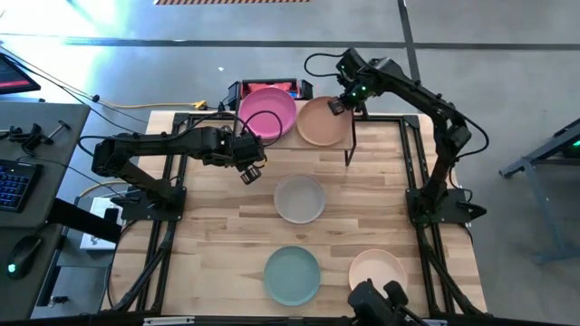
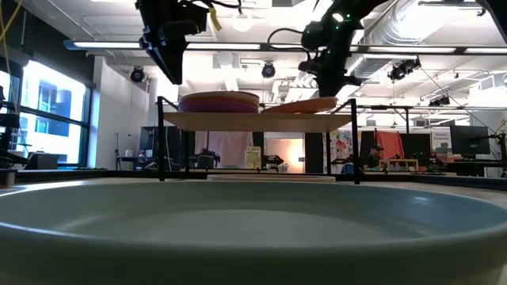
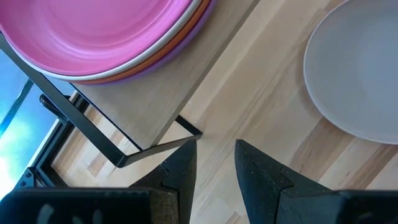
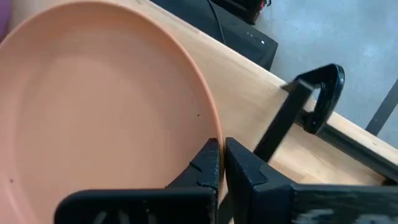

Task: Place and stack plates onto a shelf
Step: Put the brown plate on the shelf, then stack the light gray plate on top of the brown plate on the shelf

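Observation:
The shelf stands at the table's far side. On its left half lies a stack of plates with a pink one on top and cream, orange and purple rims below. A terracotta plate sits tilted on the right half, and my right gripper is shut on it. My left gripper hovers narrowly open and holds nothing, over the table just near the shelf's left front corner. A grey plate, a teal plate and a peach plate lie flat on the table. My right gripper pinches the terracotta plate's rim on its far right side, one finger over the inner face and one outside. The fingers come from above, slanting down. The held edge is raised, and the opposite edge rests on the shelf top beside the stack.
The shelf's black legs and frame stand close to both grippers. A black clamp sits on the table's far edge behind the shelf. The teal plate fills the low view's foreground.

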You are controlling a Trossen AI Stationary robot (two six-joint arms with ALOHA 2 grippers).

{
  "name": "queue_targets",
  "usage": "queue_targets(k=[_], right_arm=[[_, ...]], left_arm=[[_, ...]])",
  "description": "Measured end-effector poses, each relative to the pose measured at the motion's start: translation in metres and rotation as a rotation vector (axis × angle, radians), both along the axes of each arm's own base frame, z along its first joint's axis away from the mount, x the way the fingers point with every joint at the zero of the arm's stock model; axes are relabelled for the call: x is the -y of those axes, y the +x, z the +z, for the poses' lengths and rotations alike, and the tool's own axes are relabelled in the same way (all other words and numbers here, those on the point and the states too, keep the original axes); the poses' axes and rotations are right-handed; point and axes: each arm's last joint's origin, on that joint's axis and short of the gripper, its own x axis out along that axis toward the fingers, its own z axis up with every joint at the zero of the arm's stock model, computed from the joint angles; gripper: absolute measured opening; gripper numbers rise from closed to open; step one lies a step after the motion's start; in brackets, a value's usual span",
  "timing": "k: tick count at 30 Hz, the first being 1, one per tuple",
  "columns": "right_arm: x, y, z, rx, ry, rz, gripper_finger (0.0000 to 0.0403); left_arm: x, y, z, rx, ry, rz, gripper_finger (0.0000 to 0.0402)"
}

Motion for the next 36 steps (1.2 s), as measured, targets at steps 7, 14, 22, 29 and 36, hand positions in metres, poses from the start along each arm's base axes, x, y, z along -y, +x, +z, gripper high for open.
queue_targets(k=[7, 14, 22, 29, 36], right_arm=[[0.0064, 0.0053, -0.0026, 0.026, -0.035, 0.006, 0.0], [0.0086, 0.0041, -0.0022, 0.026, -0.047, 0.016, 0.0], [0.0079, 0.0054, -0.0021, 0.013, -0.066, 0.031, 0.0001], [0.0081, 0.0064, -0.0017, 0.005, -0.085, 0.046, 0.0041], [0.0067, 0.0059, -0.0014, 0.014, -0.066, 0.058, 0.0075]], left_arm=[[0.0, 0.0, 0.0, 0.003, -0.001, 0.005, 0.0099], [0.0, 0.0, 0.0, 0.006, -0.003, 0.012, 0.0099], [0.0002, -0.0001, 0.0, 0.007, -0.008, 0.011, 0.0099], [0.0002, 0.0, 0.0, 0.007, -0.009, 0.011, 0.0099], [0.0002, 0.0, -0.0001, 0.008, -0.011, 0.01, 0.0099]])
